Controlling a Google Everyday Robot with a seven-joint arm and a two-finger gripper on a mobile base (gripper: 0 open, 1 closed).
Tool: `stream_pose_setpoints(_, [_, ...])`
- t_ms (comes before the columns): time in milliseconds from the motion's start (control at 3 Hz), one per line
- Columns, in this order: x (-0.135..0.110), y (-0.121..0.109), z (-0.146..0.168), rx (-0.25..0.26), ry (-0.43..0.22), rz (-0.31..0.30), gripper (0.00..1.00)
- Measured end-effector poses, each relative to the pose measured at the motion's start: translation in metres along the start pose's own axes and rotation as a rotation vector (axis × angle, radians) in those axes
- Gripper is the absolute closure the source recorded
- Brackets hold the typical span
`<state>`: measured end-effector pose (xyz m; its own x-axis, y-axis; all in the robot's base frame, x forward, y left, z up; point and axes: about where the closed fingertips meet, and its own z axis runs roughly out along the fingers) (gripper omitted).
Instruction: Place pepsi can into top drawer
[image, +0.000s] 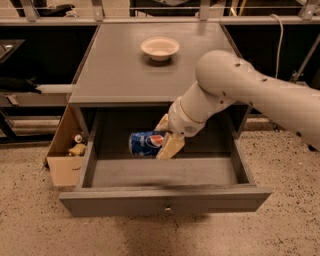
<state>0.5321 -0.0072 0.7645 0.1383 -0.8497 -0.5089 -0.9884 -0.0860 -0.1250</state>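
The pepsi can (145, 143), blue with a round red-white-blue logo, lies on its side in the grip of my gripper (166, 135). The cream fingers are shut on the can's right end. The can is inside the open top drawer (165, 199), toward its back left, above the drawer floor. The drawer is grey, pulled fully out, with a small round knob (167, 207) on its front. My white arm (250, 95) reaches in from the right.
A cream bowl (160, 48) stands on the grey cabinet top (125, 75). A cardboard box (67, 150) with small items sits on the floor left of the drawer. Dark shelving lies behind and to both sides.
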Motion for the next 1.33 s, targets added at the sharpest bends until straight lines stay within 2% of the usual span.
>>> stream_pose_setpoints(667, [0.052,-0.006,0.067,-0.060,0.009,0.091,1.00])
stream_pose_setpoints(1000, [0.070,-0.014,0.091,-0.078,0.023,0.119,0.84])
stream_pose_setpoints(1333, [0.081,-0.022,0.108,-0.086,0.032,0.137,0.61])
